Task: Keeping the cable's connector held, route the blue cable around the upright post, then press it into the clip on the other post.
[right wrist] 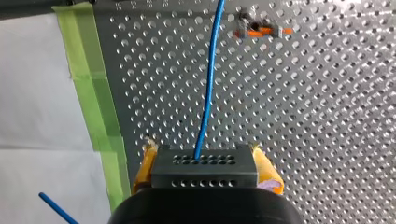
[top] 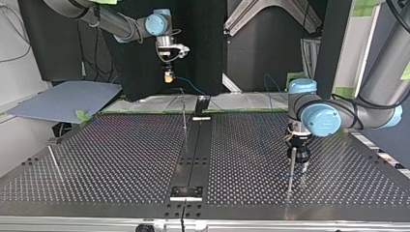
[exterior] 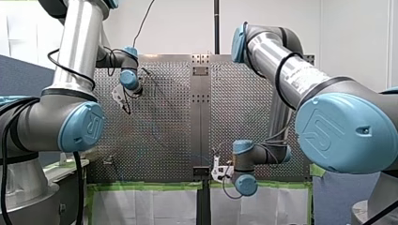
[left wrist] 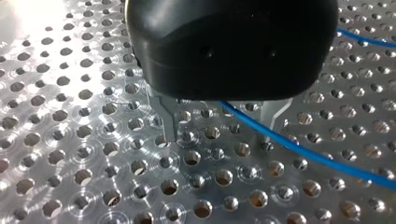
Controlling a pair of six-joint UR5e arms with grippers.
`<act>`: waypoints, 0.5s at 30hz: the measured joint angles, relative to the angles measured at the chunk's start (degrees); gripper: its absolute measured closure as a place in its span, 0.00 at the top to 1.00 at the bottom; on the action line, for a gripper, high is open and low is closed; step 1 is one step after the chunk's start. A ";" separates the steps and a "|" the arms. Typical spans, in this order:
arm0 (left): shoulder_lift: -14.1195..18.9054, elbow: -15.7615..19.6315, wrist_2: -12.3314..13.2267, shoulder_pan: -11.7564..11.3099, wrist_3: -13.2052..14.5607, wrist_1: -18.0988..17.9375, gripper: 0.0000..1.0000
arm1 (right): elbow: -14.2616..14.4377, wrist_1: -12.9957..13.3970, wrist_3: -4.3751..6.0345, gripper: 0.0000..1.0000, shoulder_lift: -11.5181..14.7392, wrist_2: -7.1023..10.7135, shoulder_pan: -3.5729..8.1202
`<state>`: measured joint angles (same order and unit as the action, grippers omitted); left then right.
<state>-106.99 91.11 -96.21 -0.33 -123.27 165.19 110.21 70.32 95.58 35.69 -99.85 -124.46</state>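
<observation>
Blue cable (right wrist: 205, 93) leaves a dark perforated connector block (right wrist: 204, 177). My right gripper (right wrist: 205, 164) clamps that block between its yellow pads (right wrist: 267, 171). From there the cable stretches ahead over the perforated table (right wrist: 327, 140), passing beside a small clip (right wrist: 261, 31) with orange parts. Green tape (right wrist: 88, 93) edges the table beside this gripper. In the top view my right gripper hangs in the upper centre-left of the frame, above the table's far edge, and the cable trails off to its right.

My left gripper (left wrist: 222, 123) hovers low over the table with its metal fingers (left wrist: 167, 122) set wide apart. The cable crosses the gap between them. In the top view this gripper sits right of centre, just beside a thin upright post (top: 290, 169). A second thin post (top: 184, 113) stands near the middle of the frame.
</observation>
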 joint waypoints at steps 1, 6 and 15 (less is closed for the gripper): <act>0.00 0.00 -0.26 0.00 0.01 0.15 0.87 | 0.13 -0.37 -0.03 0.00 0.25 -0.38 0.14; 0.00 0.01 -0.77 0.11 -0.01 0.53 0.87 | 0.38 -2.62 -0.84 0.00 0.78 -2.59 1.21; 0.00 0.01 -0.91 0.61 -0.67 0.83 0.87 | 0.41 -3.28 -1.40 0.00 0.83 -3.27 2.55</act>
<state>-106.99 91.12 -97.12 0.29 -123.94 166.02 110.61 67.04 94.17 36.52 -103.12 -121.91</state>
